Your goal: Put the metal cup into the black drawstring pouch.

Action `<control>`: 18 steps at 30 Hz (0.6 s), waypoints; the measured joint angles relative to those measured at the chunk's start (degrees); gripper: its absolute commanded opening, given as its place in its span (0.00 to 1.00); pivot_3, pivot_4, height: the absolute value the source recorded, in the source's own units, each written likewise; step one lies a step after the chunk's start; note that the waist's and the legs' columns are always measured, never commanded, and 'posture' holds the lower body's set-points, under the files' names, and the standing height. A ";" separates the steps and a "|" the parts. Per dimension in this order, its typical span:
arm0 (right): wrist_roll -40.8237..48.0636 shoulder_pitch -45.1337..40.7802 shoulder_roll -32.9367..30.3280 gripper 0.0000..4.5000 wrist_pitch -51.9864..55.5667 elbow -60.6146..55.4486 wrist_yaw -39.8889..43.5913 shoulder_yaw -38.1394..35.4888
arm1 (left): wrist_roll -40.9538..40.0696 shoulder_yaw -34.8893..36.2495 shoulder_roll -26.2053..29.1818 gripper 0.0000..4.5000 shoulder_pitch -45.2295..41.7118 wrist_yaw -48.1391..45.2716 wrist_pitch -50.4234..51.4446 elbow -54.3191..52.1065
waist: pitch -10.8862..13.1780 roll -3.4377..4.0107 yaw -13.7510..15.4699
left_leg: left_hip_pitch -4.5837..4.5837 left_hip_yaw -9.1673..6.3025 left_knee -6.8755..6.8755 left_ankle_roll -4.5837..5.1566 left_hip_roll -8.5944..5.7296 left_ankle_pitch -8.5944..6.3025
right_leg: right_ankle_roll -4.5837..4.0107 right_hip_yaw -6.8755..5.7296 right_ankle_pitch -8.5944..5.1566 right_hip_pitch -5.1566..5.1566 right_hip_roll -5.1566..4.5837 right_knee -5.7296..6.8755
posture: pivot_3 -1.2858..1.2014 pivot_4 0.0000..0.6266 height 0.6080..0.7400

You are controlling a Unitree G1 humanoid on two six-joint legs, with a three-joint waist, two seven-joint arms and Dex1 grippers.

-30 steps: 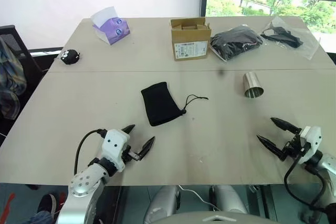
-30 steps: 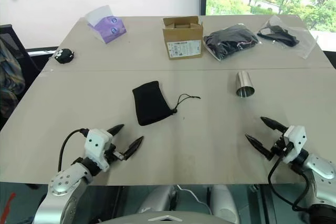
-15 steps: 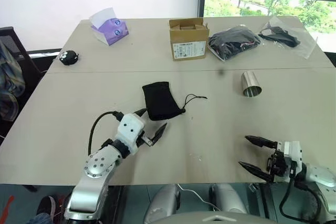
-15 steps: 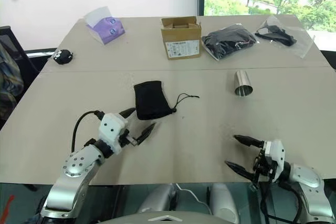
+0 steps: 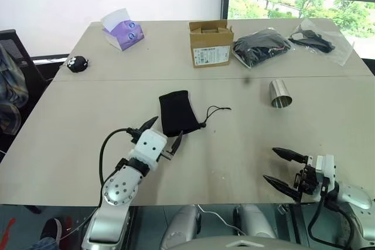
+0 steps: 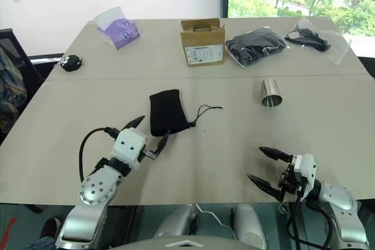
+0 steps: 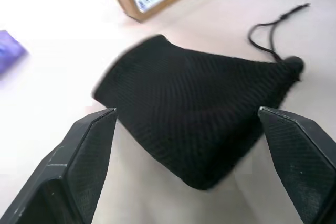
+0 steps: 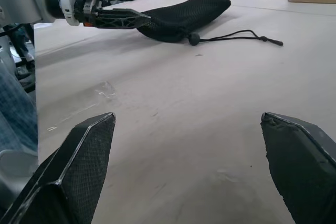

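A: Metal cup point(image 5: 281, 94): has it moved?

B: No. It lies on its side on the table point(image 5: 70, 139), as 1 second ago. The left gripper point(image 5: 163, 132) has come forward; its spread tips now flank the near end of the black drawstring pouch point(image 5: 178, 113). The right gripper point(image 5: 283, 168), also spread, has drawn inward and sits well short of the cup.

A: How does the cup look?

B: Shiny steel, slightly tapered, open mouth toward the robot.

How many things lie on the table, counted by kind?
Black drawstring pouch: 1
Metal cup: 1
Cardboard box: 1
Purple tissue pack: 1
Clear bags of black items: 2
Small black object: 1
Total: 7
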 measured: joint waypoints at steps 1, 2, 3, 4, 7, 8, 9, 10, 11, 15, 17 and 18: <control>0.00 0.02 0.08 1.00 0.00 0.00 -0.16 0.00 | 0.32 -0.03 -0.46 0.99 0.73 0.40 -0.02 0.00 | 0.00 0.00 0.02 | 0.00 0.00 0.00 0.00 0.00 0.00 | 0.00 0.00 0.00 0.00 0.00 0.00 | 0.52 0.24 1.00; 0.00 0.13 0.12 1.00 0.00 0.00 -0.27 0.00 | 0.53 0.00 -0.77 0.99 1.33 0.69 -0.02 0.00 | 0.01 0.00 0.07 | 0.00 -0.02 0.00 0.00 0.00 0.00 | 0.00 -0.02 0.00 0.00 0.00 0.01 | 0.52 0.24 1.00; 0.00 0.19 0.13 1.00 0.00 0.00 -0.32 0.00 | 0.76 0.09 -0.70 0.99 1.59 0.81 -0.02 0.02 | 0.01 -0.01 0.10 | 0.00 -0.02 0.00 0.01 0.00 0.00 | 0.00 -0.03 0.00 0.00 0.00 0.01 | 0.52 0.24 1.00; 0.00 0.18 0.14 1.00 0.00 -0.01 -0.37 0.00 | 1.03 0.28 -0.56 0.99 1.60 0.93 -0.03 0.04 | 0.01 -0.01 0.20 | 0.00 -0.02 0.01 0.01 0.00 -0.01 | 0.00 -0.04 0.00 0.00 0.00 0.02 | 0.52 0.24 1.00; 0.00 0.25 0.20 1.00 -0.03 -0.01 -0.48 0.00 | 1.57 1.35 -0.07 0.99 0.59 1.32 -0.03 0.90 | 0.01 -0.01 0.18 | 0.00 -0.02 0.02 0.01 -0.01 0.00 | 0.00 -0.04 0.00 0.00 0.01 0.02 | 0.52 0.24 1.00; -0.01 0.29 0.23 1.00 -0.05 -0.01 -0.52 0.00 | 1.69 1.61 -0.04 0.99 0.01 1.51 -0.03 1.22 | 0.02 -0.02 0.17 | 0.00 -0.02 0.02 0.00 -0.01 0.00 | 0.00 -0.04 0.00 0.00 0.01 0.02 | 0.52 0.24 1.00; -0.02 0.31 0.30 1.00 -0.11 -0.01 -0.58 0.00 | 2.05 1.82 0.01 0.99 -0.64 1.74 -0.04 1.53 | 0.02 -0.02 0.13 | 0.00 -0.02 0.03 0.01 -0.01 0.00 | 0.00 -0.04 0.00 0.00 0.01 0.02 | 0.52 0.24 1.00; -0.02 0.36 0.38 1.00 -0.22 -0.01 -0.65 0.00 | 2.33 1.81 0.04 0.99 -1.06 1.88 -0.05 1.80 | 0.01 -0.02 0.12 | 0.00 -0.01 0.03 0.00 -0.01 0.00 | 0.00 -0.03 0.00 0.00 0.01 0.02 | 0.52 0.24 1.00; -0.04 0.49 0.50 1.00 -0.38 -0.01 -0.72 0.00 | 2.59 1.81 0.03 0.99 -1.38 1.95 -0.05 2.02 | 0.02 -0.02 0.11 | -0.01 -0.01 0.02 0.00 -0.02 0.00 | 0.00 -0.03 0.00 0.00 0.01 0.02 | 0.52 0.24 1.00; -0.17 1.39 0.74 1.00 -0.83 -0.01 -1.10 0.00 | 2.66 2.18 -0.21 0.99 -2.59 2.56 0.90 3.74 | 0.02 -0.01 0.12 | 0.00 -0.03 0.02 0.00 -0.02 0.00 | 0.00 -0.04 0.00 0.00 0.00 0.02 | 0.52 0.24 1.00; -0.20 1.66 0.73 1.00 -0.87 -0.01 -1.42 0.00 | 2.52 2.48 -0.28 0.99 -3.52 2.64 1.95 5.15 | 0.02 -0.01 0.09 | 0.00 -0.02 0.02 0.00 -0.02 0.00 | 0.00 -0.03 0.00 0.00 0.01 0.03 | 0.52 0.24 1.00; -0.20 1.63 0.73 1.00 -0.89 -0.01 -1.60 -0.01 | 2.47 2.56 -0.25 0.99 -3.94 2.55 2.26 5.66 | 0.02 -0.01 0.08 | 0.00 -0.02 0.03 0.00 -0.02 0.00 | 0.00 -0.03 0.00 0.00 0.01 0.03 | 0.52 0.24 1.00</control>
